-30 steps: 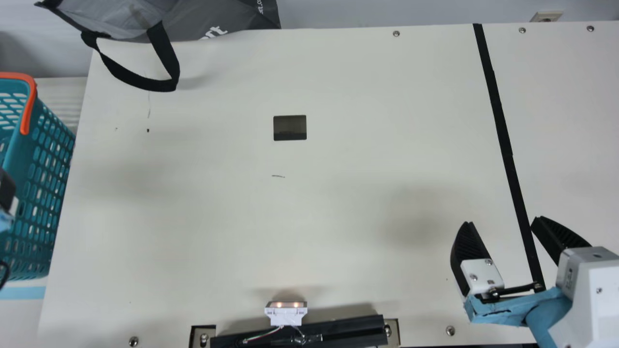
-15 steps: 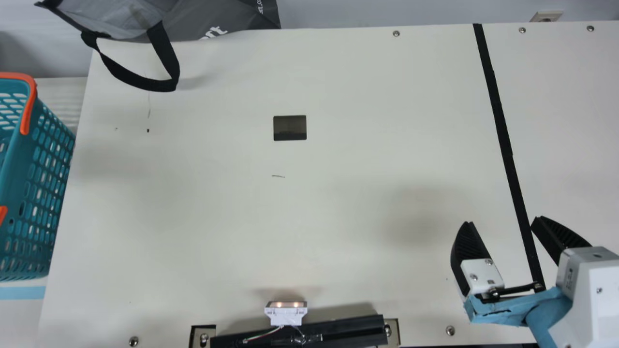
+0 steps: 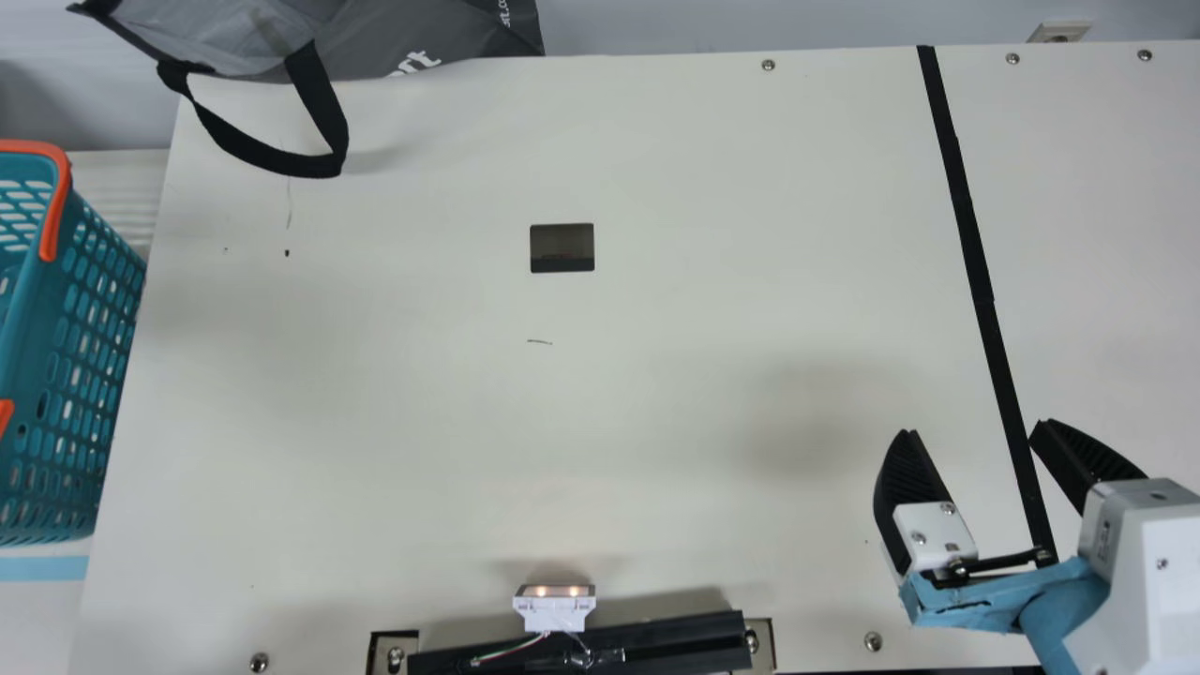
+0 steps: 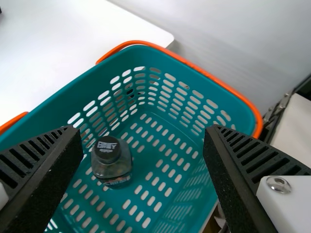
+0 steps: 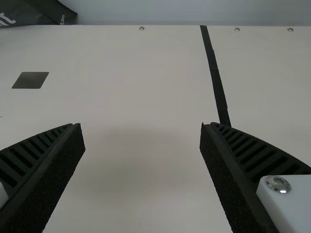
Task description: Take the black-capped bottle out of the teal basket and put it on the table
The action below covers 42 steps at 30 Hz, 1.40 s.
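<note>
Left tool (image 4: 142, 127) moved outward; basket (image 4: 77, 97) holds bottle (image 4: 112, 165).

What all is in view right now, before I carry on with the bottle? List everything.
Black-capped bottle: one, clear with dark cap, inside the basket
Basket: one, teal with orange handles, beside the table's left edge
Table: one, cream, centre
Bag: one, grey with black strap, far left edge
Strip: one, black, right side
Rectangle: one, dark, mid-table
Lit module: one, white, near edge
Bar: one, black, beside module
Screws: several, silver, table edges
Pincers: two, black, left over basket, right at near right
</note>
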Each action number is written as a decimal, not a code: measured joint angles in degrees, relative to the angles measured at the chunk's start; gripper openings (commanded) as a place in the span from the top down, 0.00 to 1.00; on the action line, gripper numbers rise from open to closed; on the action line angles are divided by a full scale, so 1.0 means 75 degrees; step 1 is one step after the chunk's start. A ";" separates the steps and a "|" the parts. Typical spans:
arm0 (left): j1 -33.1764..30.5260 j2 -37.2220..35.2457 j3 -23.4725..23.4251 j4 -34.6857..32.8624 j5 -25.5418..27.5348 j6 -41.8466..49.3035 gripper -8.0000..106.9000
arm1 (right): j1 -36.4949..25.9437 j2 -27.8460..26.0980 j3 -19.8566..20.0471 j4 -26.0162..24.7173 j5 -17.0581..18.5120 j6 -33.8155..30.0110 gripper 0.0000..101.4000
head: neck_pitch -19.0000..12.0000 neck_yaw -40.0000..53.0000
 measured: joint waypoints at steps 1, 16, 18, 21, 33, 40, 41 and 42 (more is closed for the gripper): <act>0.0165 0.0112 -0.0081 -0.0231 0.0039 0.0205 0.00 | 0.0000 0.0000 0.0000 0.0000 0.0000 0.0000 0.10 | 0.0000 0.0000; 0.2200 0.1815 -0.0629 -0.2858 0.1263 0.3793 0.00 | 0.0000 0.0000 0.0000 0.0000 0.0000 0.0000 0.10 | 0.0039 0.0000; 0.2271 0.2031 -0.0651 -0.3007 0.1385 0.4187 0.00 | 0.0000 0.0000 0.0000 0.0000 0.0000 0.0000 0.10 | 0.0000 0.0000; 0.2255 0.2301 -0.0704 -0.3149 0.1502 0.4640 0.00 | 0.0000 0.0000 0.0000 -0.0007 0.0008 0.0000 0.10 | 0.0000 0.0000; 0.1807 0.2913 -0.1038 -0.3062 0.1354 0.4842 0.00 | 0.0000 0.0000 0.0000 -0.0007 0.0000 0.0000 0.10 | 0.0039 0.0039; 0.1640 0.3107 -0.1121 -0.2908 0.1245 0.4716 0.00 | 0.0000 0.0000 0.0000 -0.0007 0.0003 0.0000 0.10 | 0.0000 0.0000; 0.1622 0.3138 -0.1148 -0.2908 0.1226 0.4691 0.00 | 0.0000 0.0000 0.0000 -0.0007 0.0003 0.0000 0.10 | 0.0000 0.0000; 0.1622 0.3156 -0.1156 -0.2881 0.1208 0.4674 0.00 | 0.0000 0.0000 0.0000 -0.0007 0.0003 0.0000 0.10 | 0.0000 0.0000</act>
